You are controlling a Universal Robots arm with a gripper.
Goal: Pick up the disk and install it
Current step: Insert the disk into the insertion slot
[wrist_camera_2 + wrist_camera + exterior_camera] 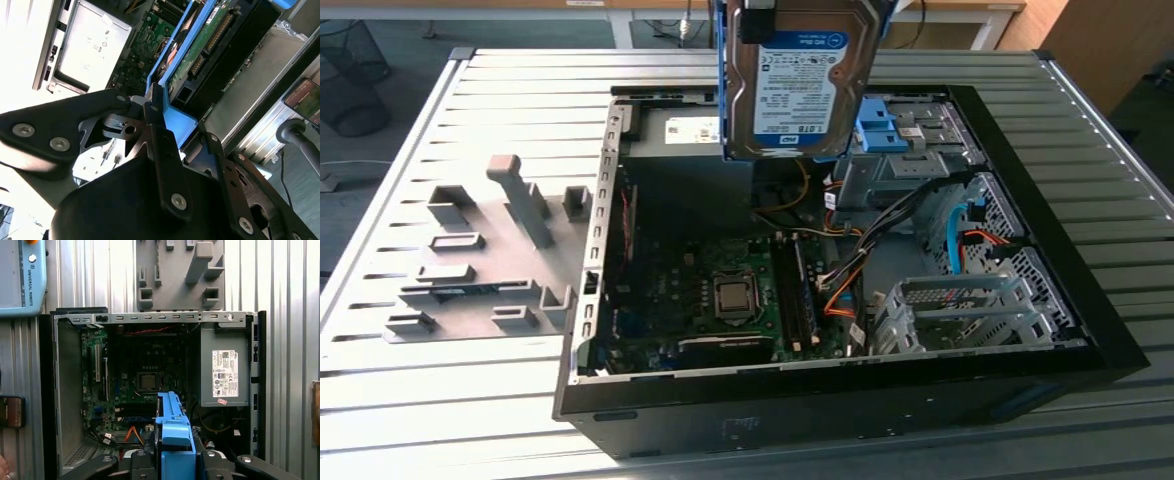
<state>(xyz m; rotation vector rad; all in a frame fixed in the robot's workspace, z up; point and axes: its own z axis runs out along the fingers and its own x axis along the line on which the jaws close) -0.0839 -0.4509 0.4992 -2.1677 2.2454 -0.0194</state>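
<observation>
The disk (794, 90) hangs upright in the air over the far side of the open black computer case (1107, 330), with its white-and-blue label facing the exterior camera. Blue carrier rails run along its sides. In the second wrist view my gripper (155, 115) is shut on the blue carrier's end, and the disk's (200, 45) green circuit board points away toward the case. The first wrist view looks down past my gripper (172, 460) and the carrier's blue edge (172, 430) into the case (150, 316).
Inside the case lie the motherboard (720, 290), orange and black cables, a grey power supply (225, 370), a drive bay with blue latch pieces (881, 125) and a silver cage (961, 310). A grey fixture plate (467, 260) lies on the slatted table at the exterior view's left.
</observation>
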